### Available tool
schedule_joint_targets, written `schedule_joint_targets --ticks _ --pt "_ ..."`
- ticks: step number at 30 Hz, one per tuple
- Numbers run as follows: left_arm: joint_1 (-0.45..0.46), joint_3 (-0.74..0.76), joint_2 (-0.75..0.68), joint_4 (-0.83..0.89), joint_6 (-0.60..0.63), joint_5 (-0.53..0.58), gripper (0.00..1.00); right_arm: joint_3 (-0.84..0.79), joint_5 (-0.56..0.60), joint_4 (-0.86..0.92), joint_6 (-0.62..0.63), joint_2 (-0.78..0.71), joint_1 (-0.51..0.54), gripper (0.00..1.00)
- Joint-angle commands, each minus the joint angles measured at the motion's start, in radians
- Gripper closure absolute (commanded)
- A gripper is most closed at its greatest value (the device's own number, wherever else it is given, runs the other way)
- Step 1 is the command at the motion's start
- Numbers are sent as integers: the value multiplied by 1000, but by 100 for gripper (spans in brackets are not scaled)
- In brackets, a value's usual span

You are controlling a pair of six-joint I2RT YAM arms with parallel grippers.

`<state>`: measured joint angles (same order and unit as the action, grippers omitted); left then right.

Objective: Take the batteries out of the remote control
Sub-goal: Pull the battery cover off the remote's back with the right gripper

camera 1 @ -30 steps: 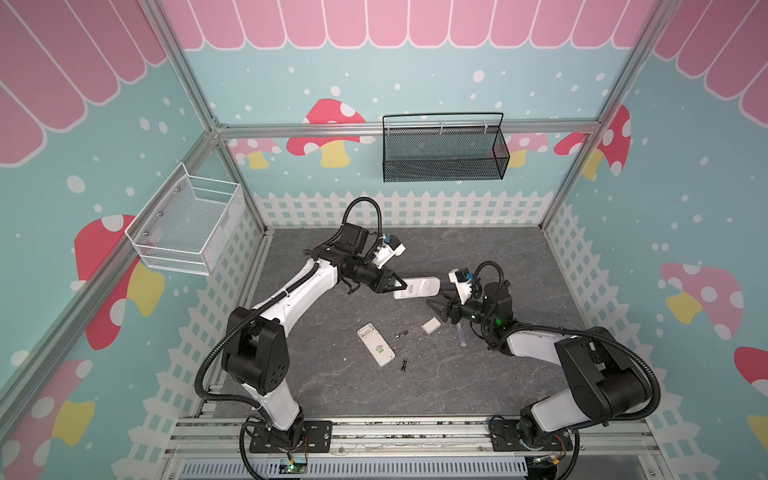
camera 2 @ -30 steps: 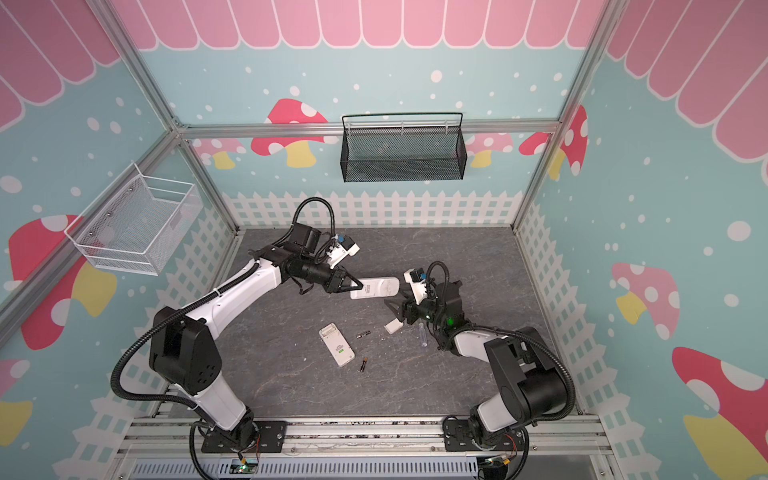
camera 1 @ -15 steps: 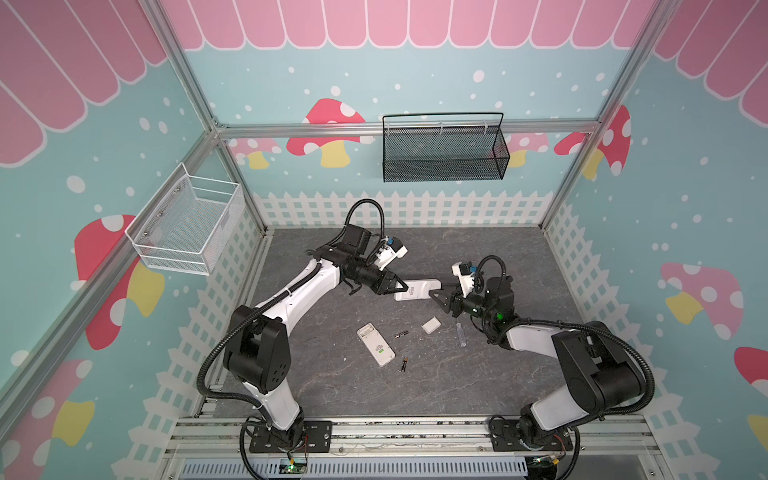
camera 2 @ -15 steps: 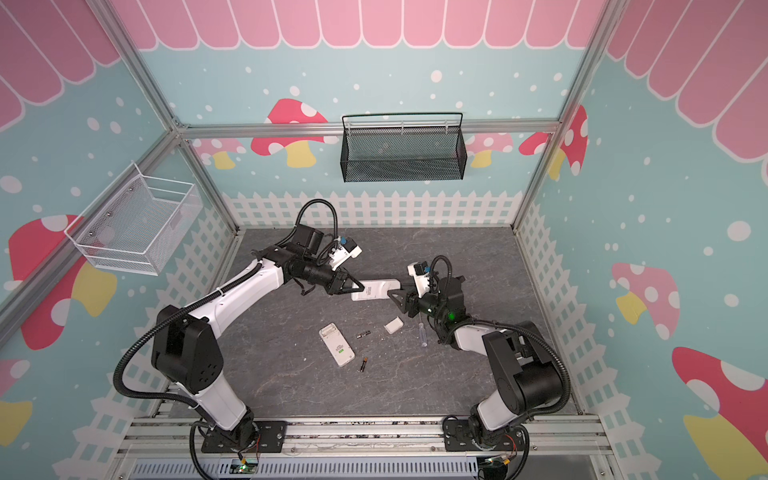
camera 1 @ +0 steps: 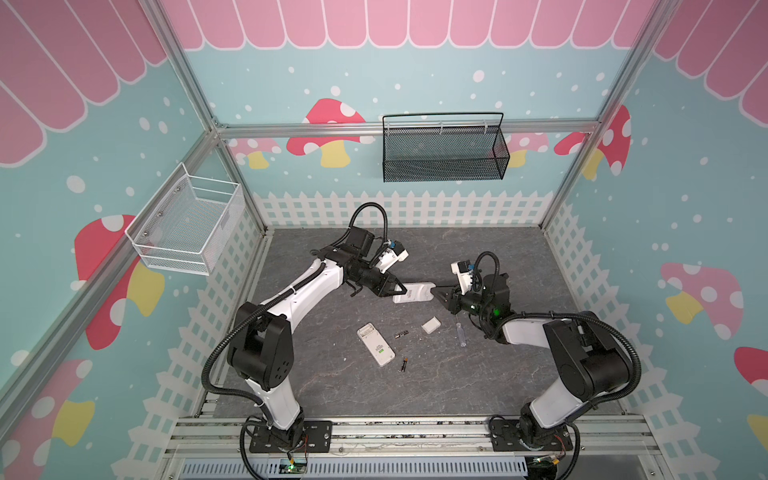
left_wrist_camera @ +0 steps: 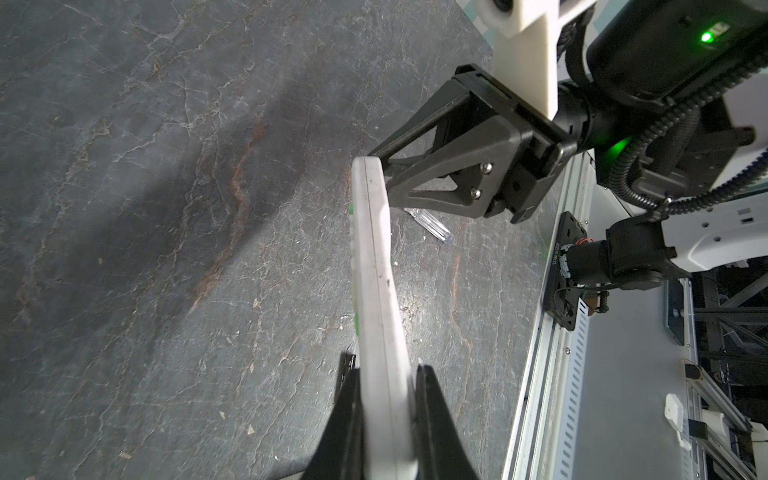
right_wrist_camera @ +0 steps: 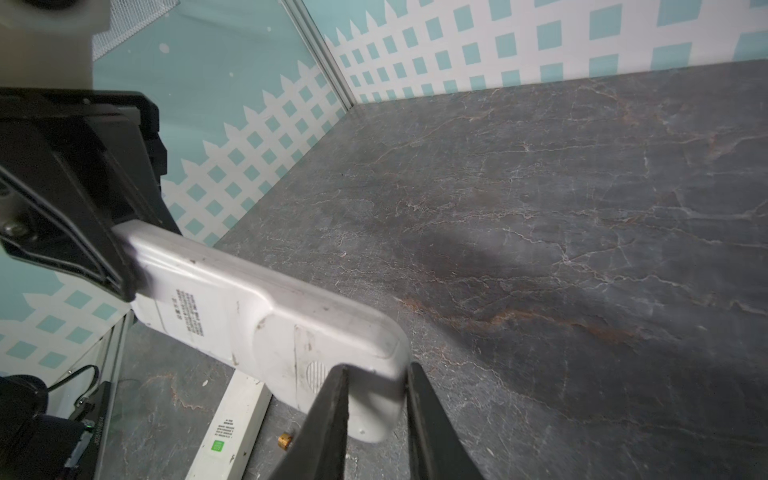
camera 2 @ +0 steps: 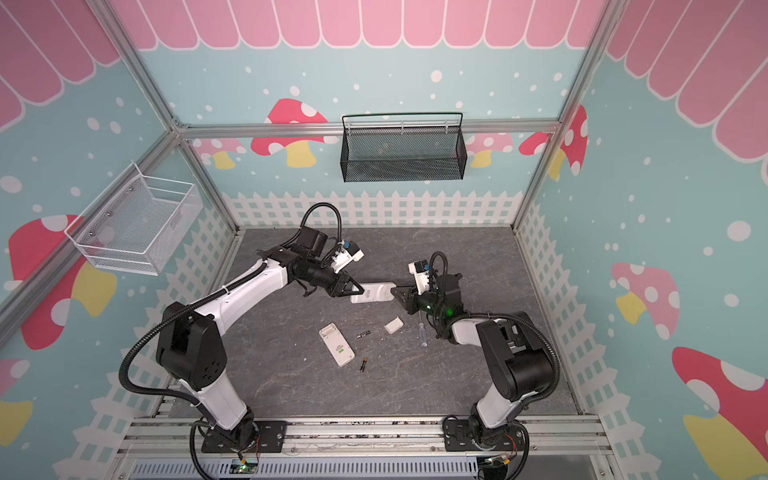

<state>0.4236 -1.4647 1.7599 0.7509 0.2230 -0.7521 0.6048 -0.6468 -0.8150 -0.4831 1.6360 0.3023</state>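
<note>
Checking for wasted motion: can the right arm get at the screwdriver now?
Probably yes: the left tool is shut on the lifted remote, but the right tool is part open at its other end. The screwdriver lies uncovered near that arm, likely reachable after backing off.

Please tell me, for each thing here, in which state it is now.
held remote: in air, back cover on.
left gripper: shut on held remote.
right gripper: part open at its other end.
table remote: lying flat, compartment looks open.
far battery: loose on table.
near battery: loose on table.
white cover: detached, on table.
screwdriver: lying unheld.
</note>
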Motion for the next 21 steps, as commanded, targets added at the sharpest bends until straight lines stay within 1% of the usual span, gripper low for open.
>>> schedule_joint_targets --ticks 1,2,4,6,7,9,10,13,14,17,18,19,21 --pt "27 -21 12 -9 8 -70 100 11 -49 -60 -20 12 15 75" --pt "27 -20 10 -9 10 -74 100 6 -73 -85 -30 12 15 70" --pt "25 -15 1 -9 22 -111 100 -2 -102 -114 -33 24 14 56" --pt "12 -11 -4 -8 21 -165 100 9 -145 -114 -36 46 10 47" --pt "1 -10 -8 -8 13 -185 100 19 -177 -121 -48 60 6 45" --pt "-9 -7 -15 -9 11 -199 100 22 -206 -144 -78 73 4 45" --pt "-9 -3 -18 -9 18 -200 100 14 -223 -177 -92 76 5 46" --pt "-8 4 -22 -9 32 -215 100 7 -245 -215 -111 84 4 55" --pt "-36 3 -22 -9 29 -223 100 10 -249 -213 -120 86 4 59" --pt "-40 8 -24 -11 31 -235 100 -2 -258 -242 -135 78 4 64" --pt "-37 16 -26 -18 32 -239 100 -5 -262 -251 -137 81 4 63" --pt "-40 21 -27 -21 33 -243 100 -4 -267 -254 -141 87 4 61" --pt "-47 19 -29 -20 30 -253 100 3 -277 -255 -161 105 4 52"
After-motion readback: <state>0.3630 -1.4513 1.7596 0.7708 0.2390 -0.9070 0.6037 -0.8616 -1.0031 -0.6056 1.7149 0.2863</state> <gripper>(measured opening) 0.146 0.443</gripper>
